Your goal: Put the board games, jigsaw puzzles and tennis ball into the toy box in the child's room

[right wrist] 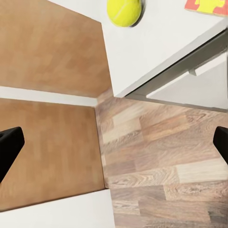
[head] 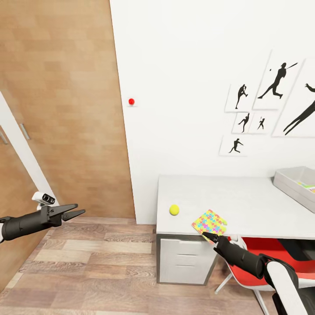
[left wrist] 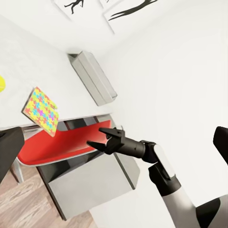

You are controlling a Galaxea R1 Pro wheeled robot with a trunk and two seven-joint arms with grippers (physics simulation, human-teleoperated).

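The toy box (head: 292,183) is cut off at the table's (head: 245,197) far right, while the bright jigsaw puzzle (head: 210,222) overhangs its near edge by the wide-spread right gripper (head: 205,236); the left gripper (head: 74,211) gapes too.

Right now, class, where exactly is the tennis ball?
In the head view the tennis ball sits on the table near its front left corner, just left of the jigsaw puzzle and apart from it.
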